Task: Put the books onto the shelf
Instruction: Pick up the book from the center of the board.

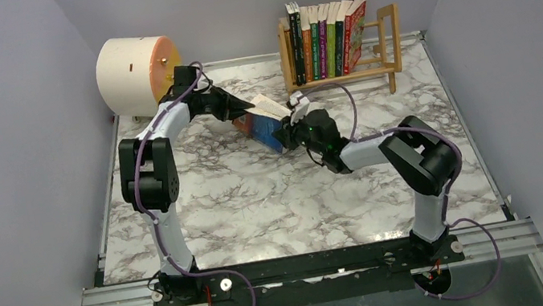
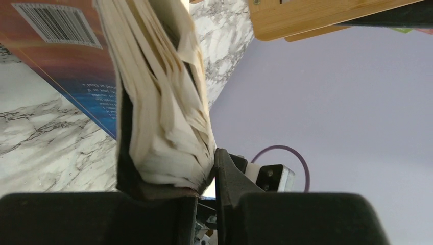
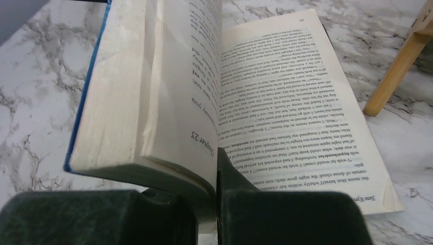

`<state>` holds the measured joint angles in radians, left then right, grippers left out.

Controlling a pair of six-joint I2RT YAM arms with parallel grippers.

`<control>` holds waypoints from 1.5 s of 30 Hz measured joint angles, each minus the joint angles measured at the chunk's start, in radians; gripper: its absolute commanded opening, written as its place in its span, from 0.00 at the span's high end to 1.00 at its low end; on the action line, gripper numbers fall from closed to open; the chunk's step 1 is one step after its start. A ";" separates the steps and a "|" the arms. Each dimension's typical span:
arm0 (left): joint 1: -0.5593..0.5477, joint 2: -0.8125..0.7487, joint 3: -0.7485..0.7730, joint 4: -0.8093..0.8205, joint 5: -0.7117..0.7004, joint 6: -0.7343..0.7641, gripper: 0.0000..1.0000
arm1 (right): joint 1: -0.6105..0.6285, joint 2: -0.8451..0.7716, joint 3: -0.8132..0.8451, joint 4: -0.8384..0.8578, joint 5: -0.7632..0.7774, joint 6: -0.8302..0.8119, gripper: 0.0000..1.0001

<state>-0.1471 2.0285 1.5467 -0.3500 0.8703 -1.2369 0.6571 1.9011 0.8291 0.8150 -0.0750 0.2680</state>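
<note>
A blue-covered book [image 1: 263, 127] hangs half open above the marble table's middle, held from both sides. My left gripper [image 1: 248, 108] is shut on only a thin part of it, next to its thick, fanned block of pale pages [image 2: 163, 117]; the blue and orange back cover with a barcode [image 2: 56, 23] shows beside it. My right gripper [image 1: 293, 113] is shut on a few pages of the same book [image 3: 153, 92], with a printed page [image 3: 301, 102] splayed out to the right. The light-wood shelf [image 1: 390, 42] stands at the back right with several upright books [image 1: 324, 39] leaning in it.
A cream cylinder with an orange face [image 1: 133, 74] lies at the back left, close behind the left arm. One shelf leg [image 3: 393, 71] stands just right of the open page. Lilac walls close in the table on three sides.
</note>
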 measured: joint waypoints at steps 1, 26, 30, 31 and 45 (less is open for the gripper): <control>0.008 0.000 0.009 -0.006 0.005 0.006 0.90 | 0.000 -0.019 0.028 -0.069 0.004 -0.009 0.99; 0.149 -0.127 0.137 -0.063 0.004 0.140 0.79 | 0.003 0.016 1.328 -1.671 0.101 -0.373 0.99; 0.149 -0.160 0.089 -0.066 0.003 0.156 0.79 | 0.003 0.086 1.516 -1.796 0.135 -0.408 0.99; 0.149 -0.163 0.081 -0.066 0.003 0.160 0.79 | 0.003 0.095 1.530 -1.812 0.144 -0.415 0.99; 0.140 -0.164 0.071 -0.082 -0.024 0.208 0.79 | 0.003 0.096 1.236 -1.883 0.183 -0.497 0.99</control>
<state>-0.0074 1.8641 1.6176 -0.4320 0.8463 -1.0294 0.6601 1.9968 2.0647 -1.0676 0.1081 -0.2295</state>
